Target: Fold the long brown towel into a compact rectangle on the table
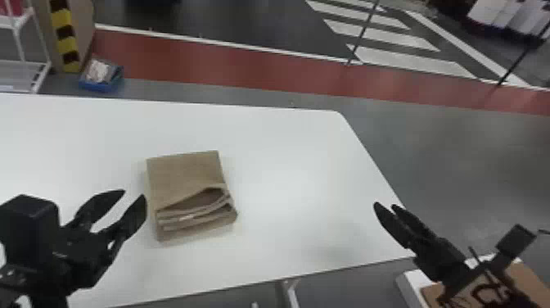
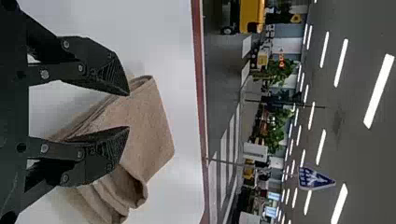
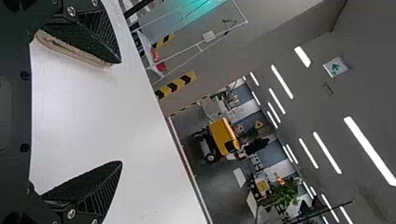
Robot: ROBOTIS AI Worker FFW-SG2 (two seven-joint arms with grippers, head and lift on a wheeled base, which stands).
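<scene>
The white table [image 1: 294, 164] carries everything that matters here, its far right corner rounded, its near edge running out to the near right corner.

The left gripper [image 1: 134, 194] is over the near left part of the table, beside the towel's left side as the head view sees it. Its jaws stand apart with nothing pinched between them; in the left wrist view the cloth lies beyond them. The right gripper [image 1: 384, 204] is by the near right corner, well apart from the towel, its jaws spread wide and empty.

The brown towel [image 1: 184, 174] lies well in from the right edge, about midway between far and near edges. It is already a compact, thick block, so I judge the folding all but done, with tidying at most to follow.

It should handle as light, soft cloth: not fragile, not slippery, but with enough stiffness to hold a bowed fold. Its far part looks flat. Towards the near edge the top layer [image 1: 223, 187] bows up and gapes over the folded layers [image 1: 192, 217]. I would press that lip down with shut jaws, or pinch the whole stack at its near end. Catching only the top layer could drag the block open.
</scene>
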